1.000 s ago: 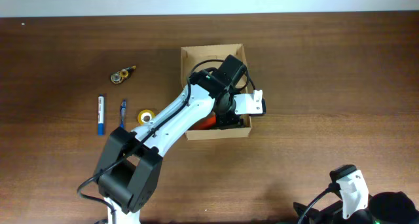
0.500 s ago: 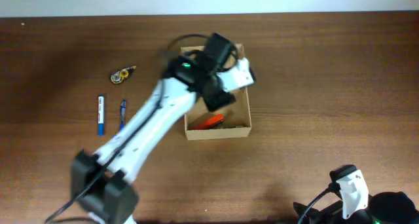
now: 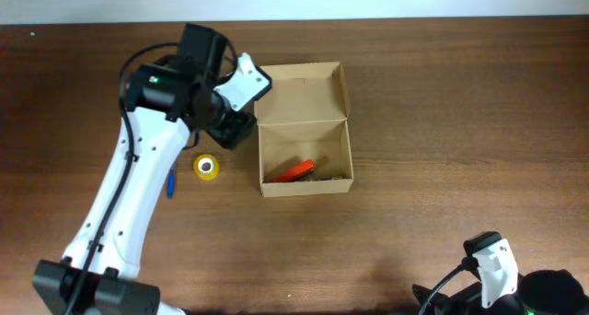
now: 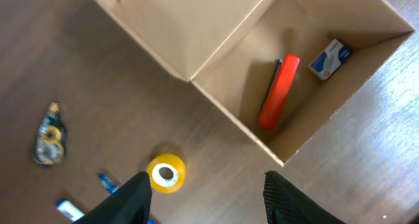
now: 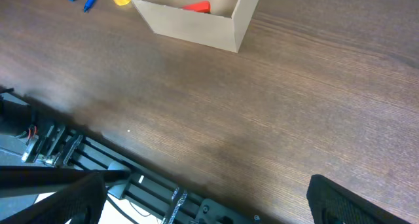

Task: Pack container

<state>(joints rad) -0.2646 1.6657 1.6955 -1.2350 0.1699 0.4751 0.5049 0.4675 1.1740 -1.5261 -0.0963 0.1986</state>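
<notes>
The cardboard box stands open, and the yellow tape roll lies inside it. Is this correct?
No. The cardboard box does stand open, but the yellow tape roll lies on the table beside it, not inside. The overhead view shows this.

the overhead view looks straight down from high above the table [image 3: 442, 122], with the box [image 3: 300, 92] just left of centre. the left wrist view hangs close over that box, looking steeply down, box at upper right, yellow tape roll [image 4: 165, 173] at lower left. the right wrist view sits low and far off, slanting across the table, both small along its top left edge.
</notes>
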